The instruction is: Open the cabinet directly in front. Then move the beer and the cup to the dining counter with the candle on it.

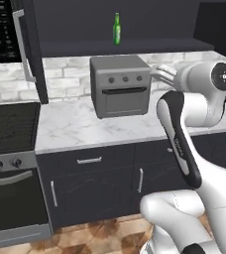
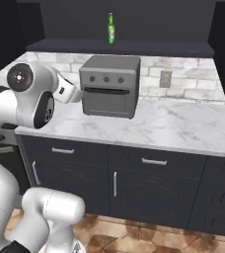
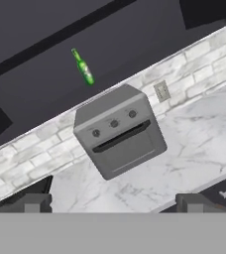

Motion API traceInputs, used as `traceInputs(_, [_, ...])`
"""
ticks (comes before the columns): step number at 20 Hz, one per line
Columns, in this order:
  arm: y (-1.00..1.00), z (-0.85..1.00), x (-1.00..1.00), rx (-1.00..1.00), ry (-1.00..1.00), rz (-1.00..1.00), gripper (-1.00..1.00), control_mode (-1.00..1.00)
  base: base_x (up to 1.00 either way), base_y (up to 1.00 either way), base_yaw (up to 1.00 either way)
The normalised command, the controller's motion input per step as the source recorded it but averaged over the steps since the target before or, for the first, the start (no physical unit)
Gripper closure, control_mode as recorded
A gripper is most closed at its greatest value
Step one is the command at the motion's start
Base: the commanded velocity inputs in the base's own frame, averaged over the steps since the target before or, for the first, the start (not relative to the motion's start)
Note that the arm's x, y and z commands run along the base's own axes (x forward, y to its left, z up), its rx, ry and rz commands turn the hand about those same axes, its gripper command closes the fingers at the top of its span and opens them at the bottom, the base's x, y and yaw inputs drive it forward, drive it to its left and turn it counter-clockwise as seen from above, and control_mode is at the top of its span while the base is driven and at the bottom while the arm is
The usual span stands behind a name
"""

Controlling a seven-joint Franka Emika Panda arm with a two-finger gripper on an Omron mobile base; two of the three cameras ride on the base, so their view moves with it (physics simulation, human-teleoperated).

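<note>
Cabinet [image 2: 124,47] standing open, beer [image 2: 111,28] sitting upright on its shelf above toaster oven [image 2: 109,85] on marble counter [image 2: 183,126]. Gripper [image 3: 112,202] hanging near the counter edge, fingers spread wide, gripping nothing.

No text, brand, number or sign can be read: the pale label on the beer [image 1: 117,30] is a blur, and the three knobs of the grey countertop oven [image 2: 109,85] carry no legible markings.

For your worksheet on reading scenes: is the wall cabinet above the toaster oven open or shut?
Open. The cabinet shows its dark inside with the beer upright on its shelf, above the toaster oven.
</note>
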Motion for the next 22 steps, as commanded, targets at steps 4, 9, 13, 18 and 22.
traceInputs(4, [0.0, 0.0, 0.0, 0.0, 0.0, 0.0, -1.0, 1.0, 0.94, 0.0, -0.01])
traceInputs(9, [0.0, 0.0, 0.0, 0.0, 0.0, 0.0, -1.0, 1.0, 0.87, -0.01, -0.02])
traceInputs(13, [0.0, 0.0, 0.0, 0.0, 0.0, 0.0, -1.0, 1.0, 0.5, 0.0, -0.07])
traceInputs(18, [0.0, 0.0, 0.0, 0.0, 0.0, 0.0, -1.0, 1.0, 0.24, 0.0, -0.09])
traceInputs(22, [0.0, 0.0, 0.0, 0.0, 0.0, 0.0, -1.0, 1.0, 0.0, 0.0, -0.03])
